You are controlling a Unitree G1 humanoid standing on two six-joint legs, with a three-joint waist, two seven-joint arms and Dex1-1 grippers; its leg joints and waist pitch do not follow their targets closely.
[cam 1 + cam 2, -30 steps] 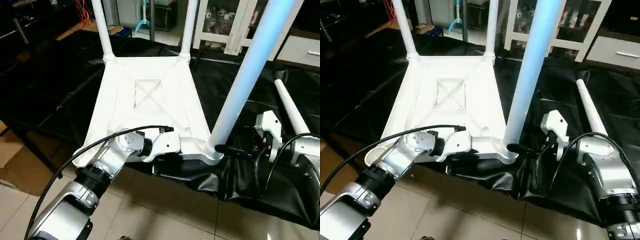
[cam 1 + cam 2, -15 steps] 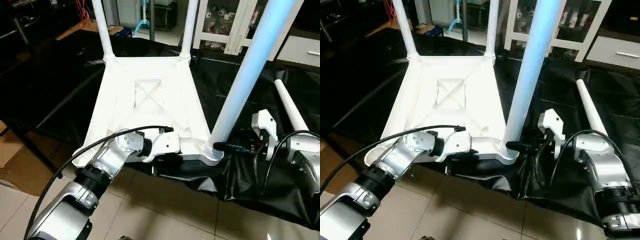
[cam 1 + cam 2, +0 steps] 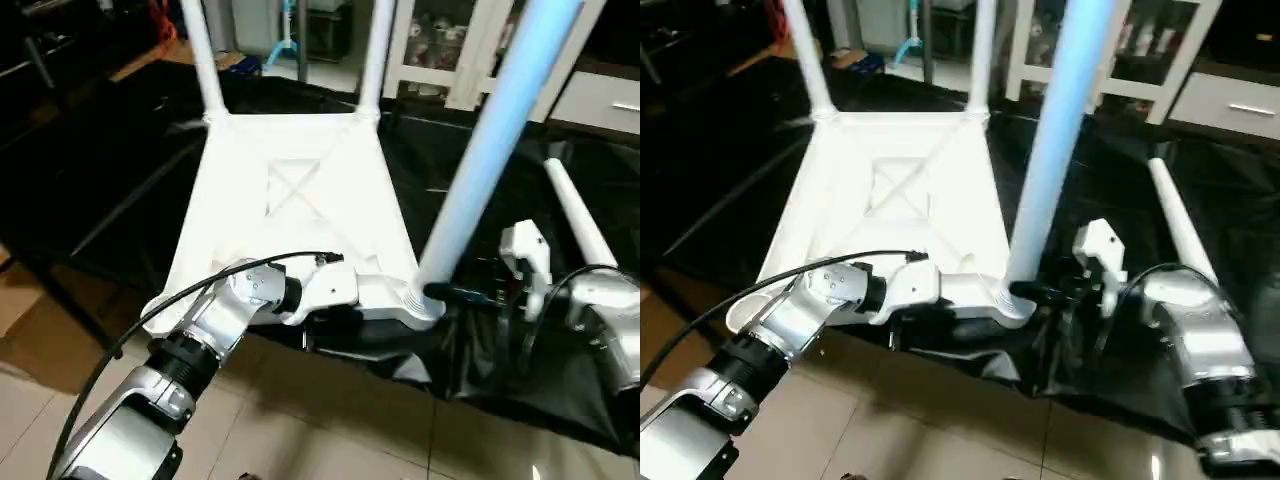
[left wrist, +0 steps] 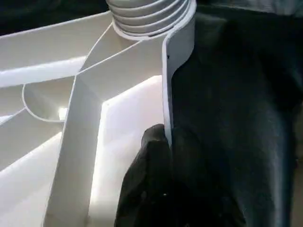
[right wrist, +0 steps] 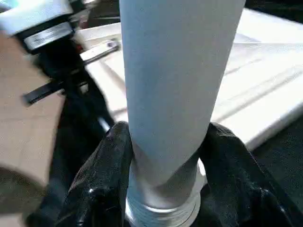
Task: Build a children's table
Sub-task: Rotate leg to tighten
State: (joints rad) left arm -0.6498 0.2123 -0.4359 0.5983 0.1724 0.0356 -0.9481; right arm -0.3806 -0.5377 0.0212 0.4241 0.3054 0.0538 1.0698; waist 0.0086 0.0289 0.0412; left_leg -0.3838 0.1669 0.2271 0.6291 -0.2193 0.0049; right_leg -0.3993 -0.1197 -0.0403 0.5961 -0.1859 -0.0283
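Closing in since a second ago, the right pincer now clasps the upright leg at its base. The left pincer is pinched tight on the table top rim beside that leg's socket.

Right claw around leg

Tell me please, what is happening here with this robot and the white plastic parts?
The robot is assembling a children's table. The white plastic square table top lies upside down on black sheeting. The left gripper pinches the top's near rim. The right gripper has its fingers around the base of a long white tubular leg standing in the near corner socket. Two more legs stand at the far corners, and a fourth leg lies loose on the sheeting.
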